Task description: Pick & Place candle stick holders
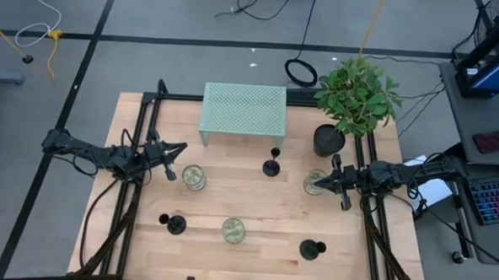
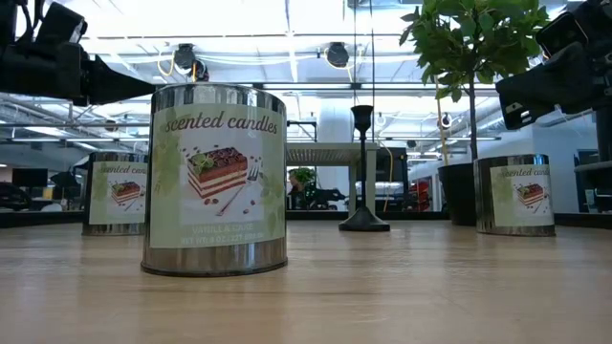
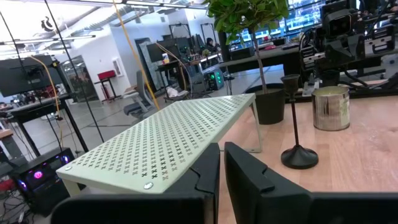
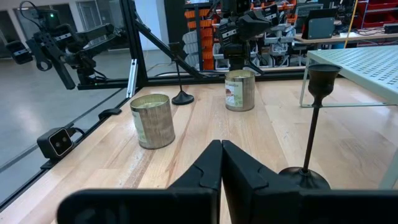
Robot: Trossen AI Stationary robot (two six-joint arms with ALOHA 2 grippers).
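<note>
With fingers nearly together and empty, the left gripper [image 1: 171, 172] hovers beside a candle tin [image 1: 194, 177], one candle stick holder [image 1: 272, 162] stands midway on the table [image 1: 255, 212], and the right gripper [image 1: 342, 197], fingers pressed together, partly hides another tin [image 1: 314, 183].

In the right wrist view, the base of the nearest candle stick holder [image 4: 306, 175] was partly hidden behind the right gripper [image 4: 221, 163]. In the low view, both arms were cropped at the top edge, fingertips visible. The tin labels [image 1: 234, 231] overhead were too small to read.
</note>
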